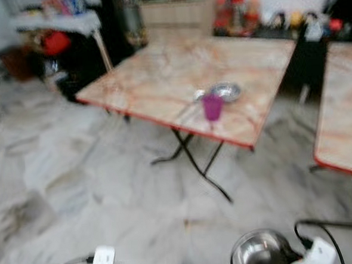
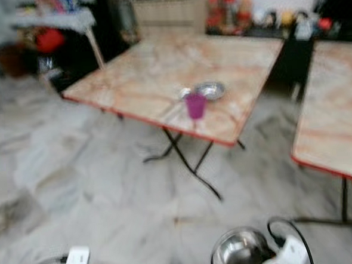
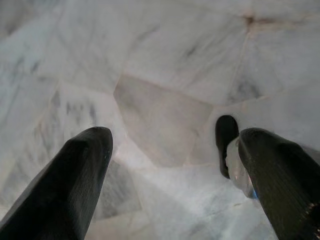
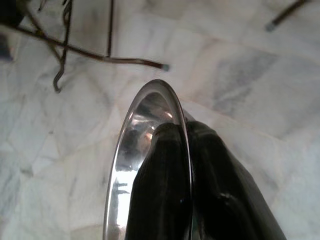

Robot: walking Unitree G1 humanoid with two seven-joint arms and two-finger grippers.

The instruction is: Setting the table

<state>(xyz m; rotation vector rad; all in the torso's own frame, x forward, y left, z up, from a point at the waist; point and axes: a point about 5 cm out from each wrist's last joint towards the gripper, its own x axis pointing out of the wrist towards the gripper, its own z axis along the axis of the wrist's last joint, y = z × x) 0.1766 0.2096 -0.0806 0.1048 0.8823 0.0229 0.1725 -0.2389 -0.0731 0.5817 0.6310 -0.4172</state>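
Observation:
My right gripper (image 4: 187, 150) is shut on the rim of a steel bowl (image 1: 259, 251), held low in front of me; the rim (image 4: 120, 165) runs between its two black fingers. My left gripper (image 3: 172, 150) hangs open over the marble floor with nothing between its fingers. Ahead stands a folding table with a marbled orange top (image 1: 161, 79). Near its front edge stand a purple cup (image 1: 212, 106), a steel plate (image 1: 226, 92) and a small shiny piece (image 1: 199, 95) beside it. Both eye views are blurred.
A second table of the same kind (image 1: 343, 122) stands to the right. The first table's black crossed legs (image 1: 193, 161) reach onto the floor. Cluttered shelves and a white table (image 1: 62, 22) line the back. Open marble floor (image 1: 78, 192) lies between me and the tables.

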